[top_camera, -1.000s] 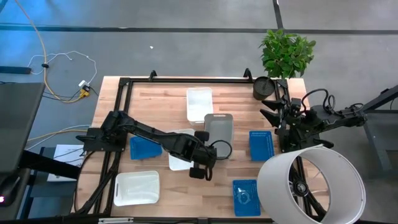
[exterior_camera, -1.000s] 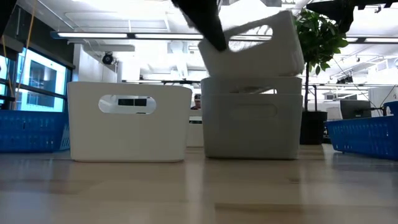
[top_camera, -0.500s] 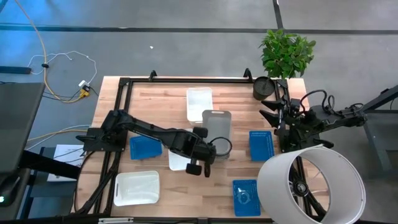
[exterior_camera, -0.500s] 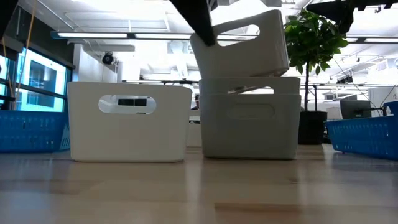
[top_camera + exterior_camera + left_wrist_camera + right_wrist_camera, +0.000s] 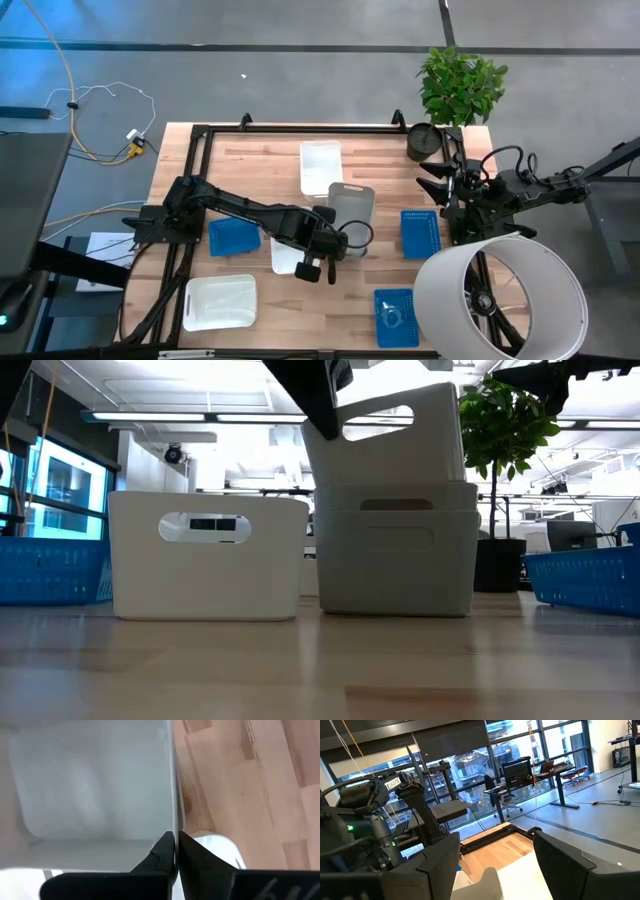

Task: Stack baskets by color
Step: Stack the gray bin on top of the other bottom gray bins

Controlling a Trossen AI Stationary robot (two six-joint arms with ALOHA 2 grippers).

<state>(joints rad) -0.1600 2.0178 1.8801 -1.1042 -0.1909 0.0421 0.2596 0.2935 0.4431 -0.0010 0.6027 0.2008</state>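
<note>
My left gripper (image 5: 322, 256) is shut on a grey basket (image 5: 385, 435), which sits tilted in a second grey basket (image 5: 395, 550) standing on the table's middle. The left wrist view looks into the held grey basket (image 5: 90, 785). One white basket (image 5: 205, 555) stands left of the grey pair, another (image 5: 320, 165) lies farther back, and a third (image 5: 220, 300) sits near the front left. Three blue baskets (image 5: 233, 237) (image 5: 420, 232) (image 5: 397, 317) rest flat on the wood. My right gripper (image 5: 500, 870) waits open at the right edge, touching nothing. My left gripper pinches the upper grey basket's wall rim (image 5: 174, 827) near a corner, one finger inside and one outside. The fingers (image 5: 320, 400) come slanting down from the near left. The basket is tilted, its right side higher, and its lower part sits inside the second grey basket.
A large white cylinder (image 5: 500, 295) stands at the near right corner, beside the right arm's base. A dark pot with a green plant (image 5: 455, 90) is at the far right corner. Bare wood (image 5: 300, 320) lies along the near edge between the white and blue baskets.
The held grey basket has sunk from resting askew on the lower grey basket's rim to sitting deeper inside it, and has turned closer to level. My left gripper stayed shut and rolled a little. The lower basket has slid slightly toward the table's left.
</note>
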